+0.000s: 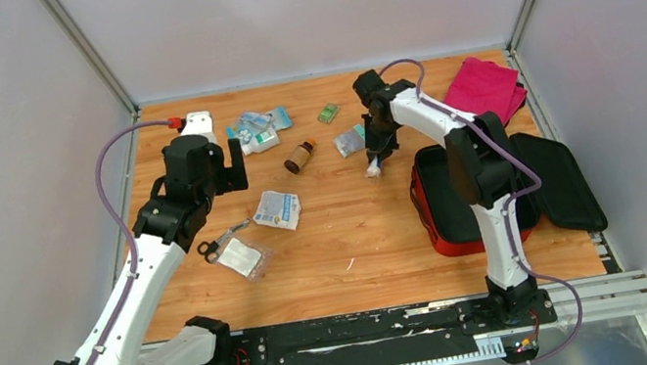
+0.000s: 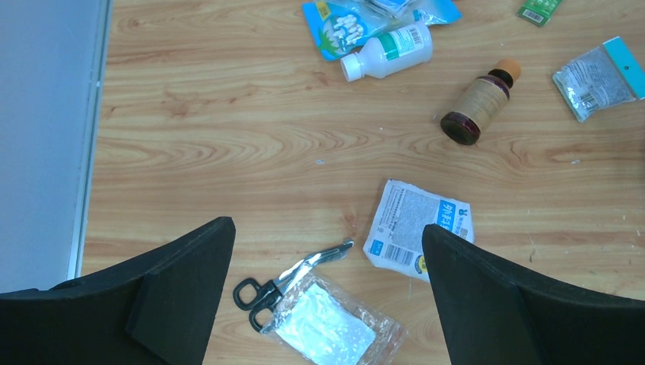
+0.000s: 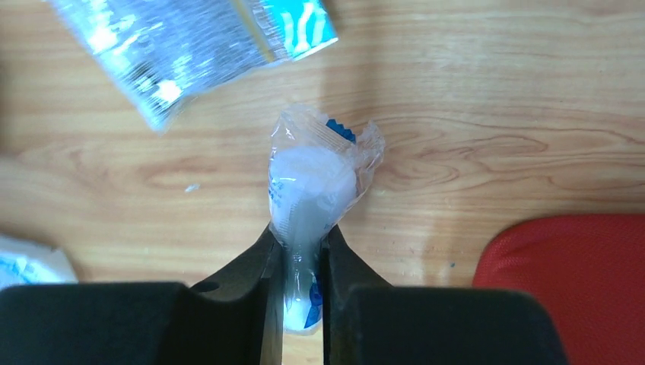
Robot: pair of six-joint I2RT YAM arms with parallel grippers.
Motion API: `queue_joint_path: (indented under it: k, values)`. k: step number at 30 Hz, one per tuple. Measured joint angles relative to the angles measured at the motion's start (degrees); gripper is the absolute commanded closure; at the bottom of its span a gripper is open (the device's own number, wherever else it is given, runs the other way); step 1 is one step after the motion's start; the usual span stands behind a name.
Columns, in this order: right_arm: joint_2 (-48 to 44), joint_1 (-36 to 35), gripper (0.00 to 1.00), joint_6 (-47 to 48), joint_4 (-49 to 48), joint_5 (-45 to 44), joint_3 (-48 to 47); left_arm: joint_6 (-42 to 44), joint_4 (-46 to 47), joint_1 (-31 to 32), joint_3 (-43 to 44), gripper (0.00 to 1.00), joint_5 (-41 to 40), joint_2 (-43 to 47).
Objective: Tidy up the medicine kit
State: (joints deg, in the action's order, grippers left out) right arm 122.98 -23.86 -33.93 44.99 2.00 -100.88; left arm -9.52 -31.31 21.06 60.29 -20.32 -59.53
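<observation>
The medicine kit [image 1: 453, 238], a red soft zip case with black lining, lies open at the right; its red edge shows in the right wrist view [image 3: 570, 274]. My right gripper [image 1: 376, 162] [image 3: 302, 242] is shut on a clear plastic packet [image 3: 316, 182] with white and blue contents, held above the wood just left of the kit. My left gripper [image 1: 208, 167] [image 2: 327, 251] is open and empty, hovering above the black-handled scissors [image 2: 281, 283] and a clear bag with a white pad [image 2: 327, 327].
A white and blue packet [image 1: 276, 209] [image 2: 418, 228], brown bottle [image 1: 299, 157] [image 2: 479, 103], white bottle [image 2: 388, 49], silver sachet [image 1: 350, 140] [image 2: 597, 80], small green pack [image 1: 328, 113] and blue pouches [image 1: 260, 124] lie scattered. A magenta cloth [image 1: 482, 88] lies at the back right.
</observation>
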Motion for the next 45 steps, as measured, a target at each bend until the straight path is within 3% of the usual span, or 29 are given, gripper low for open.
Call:
queue_joint_path:
  k: [5, 14, 19, 23, 33, 41, 45]
  values:
    - [-7.91, -0.57, 1.00, 8.90, -1.20, 1.40, 1.16, 0.02, 0.00, 0.00, 0.00, 0.00, 0.00, -0.04]
    - [-34.07, -0.39, 1.00, 17.86, -3.61, -6.05, 13.55, 0.02, 0.02, 0.00, 0.00, 0.00, 0.04, -0.59]
    - [-44.92, 2.86, 0.74, 19.80, -3.26, -7.85, 24.92, 0.00, 0.02, 0.00, 0.00, 0.00, 0.50, -1.20]
    - [-49.59, 6.08, 0.71, 20.63, -2.82, -7.56, 32.37, 0.00, 0.00, 0.00, 0.00, 0.00, 0.61, -1.57]
    - [-40.19, 6.78, 0.63, 23.37, -3.93, -5.44, 35.10, 0.00, 0.00, 0.00, 0.00, 0.00, 0.66, -1.57]
    - [-33.20, 7.28, 0.40, 25.20, -6.47, -6.08, 35.19, 0.00, 0.02, 0.00, 0.00, 0.00, 0.66, -1.57]
    - [-33.14, 7.52, 0.37, 25.42, -6.49, -6.78, 35.21, 0.00, 0.02, 0.00, 0.00, 0.00, 0.66, -1.57]
